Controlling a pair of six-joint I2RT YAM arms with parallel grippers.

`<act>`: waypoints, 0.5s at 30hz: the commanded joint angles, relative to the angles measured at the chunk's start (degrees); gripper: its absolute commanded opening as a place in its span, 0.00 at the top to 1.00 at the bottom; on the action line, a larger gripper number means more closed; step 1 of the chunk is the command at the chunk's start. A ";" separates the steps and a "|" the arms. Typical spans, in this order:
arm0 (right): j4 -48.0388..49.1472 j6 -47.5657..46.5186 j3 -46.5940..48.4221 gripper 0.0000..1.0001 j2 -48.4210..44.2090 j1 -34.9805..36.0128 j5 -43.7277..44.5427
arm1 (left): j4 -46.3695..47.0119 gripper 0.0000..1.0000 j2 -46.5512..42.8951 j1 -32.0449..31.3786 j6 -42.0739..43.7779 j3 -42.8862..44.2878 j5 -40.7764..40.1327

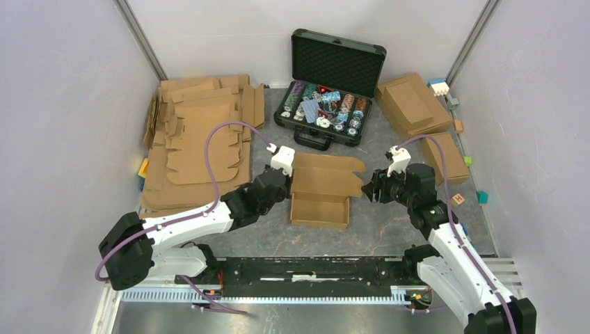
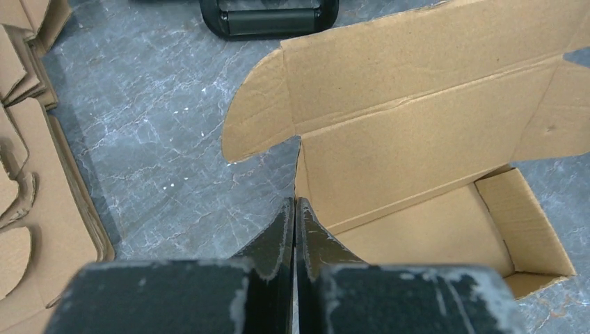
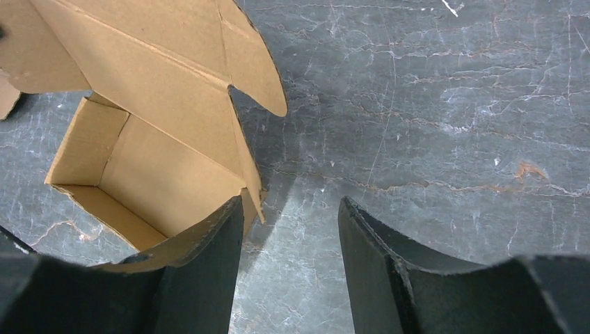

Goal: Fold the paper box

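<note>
No text readable in any view; paper box (image 1: 321, 189) is plain brown board. Small wooden block (image 1: 458, 200) at 3 o'clock on the table (image 1: 389, 216) bears a dark mark, perhaps a letter, too small to read. Patterned items in black case (image 1: 331, 90) at 12 o'clock: nothing legible.

Paper box (image 1: 320, 191) sits between left gripper (image 1: 286, 188), right gripper (image 1: 368, 189).

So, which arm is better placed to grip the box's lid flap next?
Probably the right. The right gripper has its jaws open beside the box, close to its lid flap. The left gripper has its jaws shut at the left wall, perhaps pinching it.
</note>
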 commanded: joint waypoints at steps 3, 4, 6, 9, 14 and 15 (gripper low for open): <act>3.91 -0.19 5.69 0.43 2.92 0.10 0.78 | 6.58 0.98 -1.07 -0.39 3.81 -1.12 -1.57; 4.04 -0.13 6.45 0.43 3.54 0.14 0.54 | 7.08 0.98 -1.08 -0.47 3.89 -1.45 -1.49; 4.09 -0.27 7.79 0.45 5.33 0.20 -0.30 | 7.90 0.98 -1.13 -0.49 4.08 -1.93 -1.14; 4.09 -0.12 9.31 0.51 8.62 0.69 -1.38 | 8.12 0.98 -0.94 -0.50 4.17 -2.08 -1.04; 4.52 0.15 10.55 0.56 11.79 4.39 -0.51 | 8.14 0.98 -1.13 -0.50 4.17 -2.20 -1.04; 4.54 0.19 10.84 0.56 12.21 5.51 0.13 | 8.14 0.98 -1.14 -0.50 4.09 -2.18 -1.04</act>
